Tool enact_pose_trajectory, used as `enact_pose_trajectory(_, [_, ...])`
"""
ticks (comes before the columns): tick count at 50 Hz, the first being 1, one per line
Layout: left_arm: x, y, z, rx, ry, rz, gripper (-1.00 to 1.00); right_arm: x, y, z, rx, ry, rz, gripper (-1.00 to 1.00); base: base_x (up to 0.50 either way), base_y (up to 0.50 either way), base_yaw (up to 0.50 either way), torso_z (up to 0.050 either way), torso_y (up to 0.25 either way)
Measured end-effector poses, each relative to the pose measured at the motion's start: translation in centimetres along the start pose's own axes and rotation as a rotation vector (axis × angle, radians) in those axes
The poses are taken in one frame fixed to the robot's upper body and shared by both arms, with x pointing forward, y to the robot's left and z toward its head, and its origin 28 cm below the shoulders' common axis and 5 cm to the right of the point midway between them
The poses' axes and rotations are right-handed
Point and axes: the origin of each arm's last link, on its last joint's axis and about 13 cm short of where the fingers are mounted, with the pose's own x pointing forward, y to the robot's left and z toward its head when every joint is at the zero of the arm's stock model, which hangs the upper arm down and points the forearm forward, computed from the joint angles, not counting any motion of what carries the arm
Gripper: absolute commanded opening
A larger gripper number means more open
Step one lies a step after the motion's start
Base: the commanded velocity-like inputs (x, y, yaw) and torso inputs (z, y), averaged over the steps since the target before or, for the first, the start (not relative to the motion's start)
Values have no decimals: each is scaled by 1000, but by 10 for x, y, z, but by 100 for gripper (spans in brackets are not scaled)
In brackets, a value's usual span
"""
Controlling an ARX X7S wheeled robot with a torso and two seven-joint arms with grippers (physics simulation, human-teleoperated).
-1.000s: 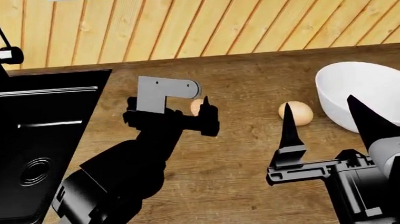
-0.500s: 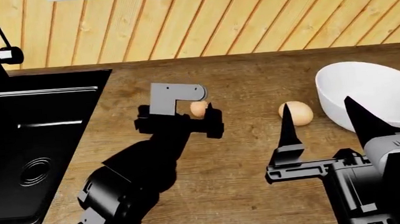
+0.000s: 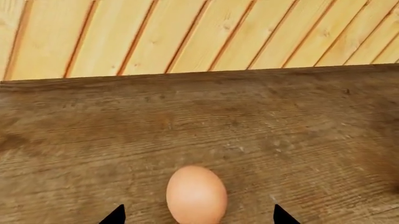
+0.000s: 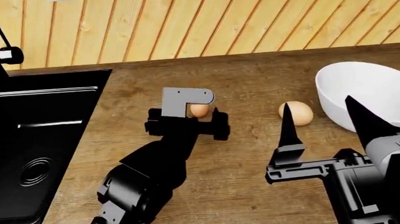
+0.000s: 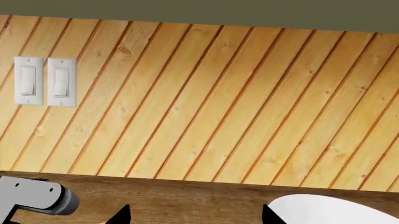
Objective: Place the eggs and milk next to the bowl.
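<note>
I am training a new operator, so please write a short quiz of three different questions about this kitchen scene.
1. True or false: the milk carton stands beside the bowl.
2. Which egg lies nearer the bowl? A) the egg at the left gripper B) the other egg
3. Fill in: the left wrist view shows its egg lying between the two open ____.

Key: 1 false, no carton is in view. 2 B; the egg by the left gripper lies farther from the bowl, towards the sink. 3 fingertips.
</note>
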Motion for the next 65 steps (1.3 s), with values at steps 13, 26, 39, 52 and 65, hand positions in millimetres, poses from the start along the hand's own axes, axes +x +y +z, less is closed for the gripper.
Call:
enact_pose_trajectory(13, [12,-3,-3,5,14,-2,100,1,0,-2,1,5,-1,100,0,0,0,0,0])
enact_pose_trajectory(26, [23,-3,-8,4,30,6,100,2,0,-1,-2,5,0,100,0,0,0,0,0])
enact_pose_trajectory(39, [33,-3,-15,39,40,22,100,3,-1,-4,1,8,1,100,0,0,0,0,0])
enact_pose_trajectory(52, [39,-6,-16,52,33,18,-100,4,-2,-7,5,12,-1,100,0,0,0,0,0])
enact_pose_trajectory(65, [37,-6,-17,74,22,28,-100,3,-2,-8,5,12,-4,100,0,0,0,0,0])
